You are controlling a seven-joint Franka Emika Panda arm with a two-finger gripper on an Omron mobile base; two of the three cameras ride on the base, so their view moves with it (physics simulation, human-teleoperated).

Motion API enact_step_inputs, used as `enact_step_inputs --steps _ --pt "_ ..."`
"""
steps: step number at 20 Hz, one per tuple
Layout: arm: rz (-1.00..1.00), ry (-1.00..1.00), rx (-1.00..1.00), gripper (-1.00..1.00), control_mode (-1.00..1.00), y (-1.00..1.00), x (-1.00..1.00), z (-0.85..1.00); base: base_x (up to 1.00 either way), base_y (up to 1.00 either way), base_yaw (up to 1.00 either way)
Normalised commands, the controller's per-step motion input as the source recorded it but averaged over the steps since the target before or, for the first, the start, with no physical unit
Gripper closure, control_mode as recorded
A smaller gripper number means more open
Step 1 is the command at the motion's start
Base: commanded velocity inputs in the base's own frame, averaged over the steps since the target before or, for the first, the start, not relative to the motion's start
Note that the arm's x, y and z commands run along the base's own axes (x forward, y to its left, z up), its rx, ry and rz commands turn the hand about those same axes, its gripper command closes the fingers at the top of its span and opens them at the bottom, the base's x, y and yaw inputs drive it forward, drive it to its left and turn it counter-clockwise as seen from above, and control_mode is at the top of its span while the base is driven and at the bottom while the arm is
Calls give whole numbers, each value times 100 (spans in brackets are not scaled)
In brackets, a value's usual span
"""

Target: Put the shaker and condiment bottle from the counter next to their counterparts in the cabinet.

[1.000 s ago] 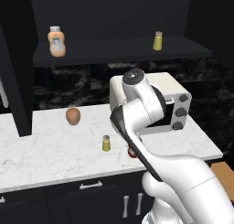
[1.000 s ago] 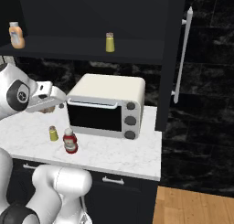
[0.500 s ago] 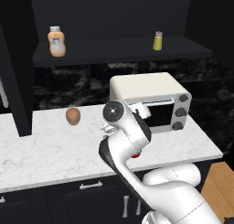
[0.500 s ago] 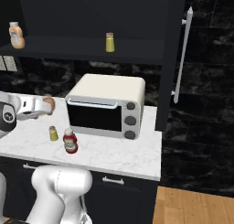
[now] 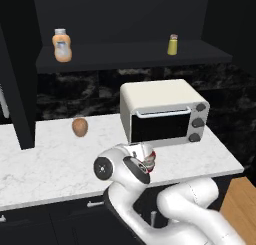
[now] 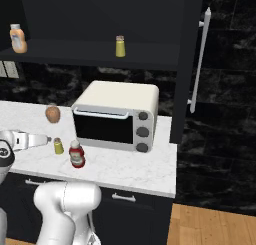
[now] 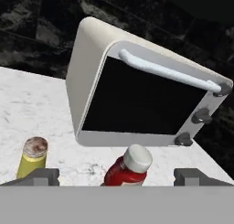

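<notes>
Hand view: hand [image 7: 116, 175] open, jaws spread wide, gripping nothing. Red condiment bottle [image 7: 129, 167] with white cap sits upright between the fingertips [image 7: 43, 176], low in frame. Yellow-green shaker [image 7: 32, 157] stands on the bench [image 7: 32, 109] just beside the bottle, near one fingertip. White toaster oven [image 7: 137, 99] behind both. Right base view: shaker and bottle close together on the bench in front of the oven's left end, brown egg-shaped thing [image 6: 52, 113] further back. Cabinet shelf [image 6: 90, 56] above holds the orange bottle [image 6: 18, 39] and second shaker [image 6: 120, 46], well apart.
</notes>
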Motion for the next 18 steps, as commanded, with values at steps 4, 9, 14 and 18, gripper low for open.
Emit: enact_step_inputs --steps 4,9,14,18 --pt "-43 -12 0 -100 -100 40 35 -44 0 0 0" --pt "-38 -23 -1 -100 -100 46 29 -28 0 0 0" --pt "0 -8 0 -100 -100 12 6 -2 0 0 0" --pt "0 -1 11 -100 -100 0 33 0 0 0 0"
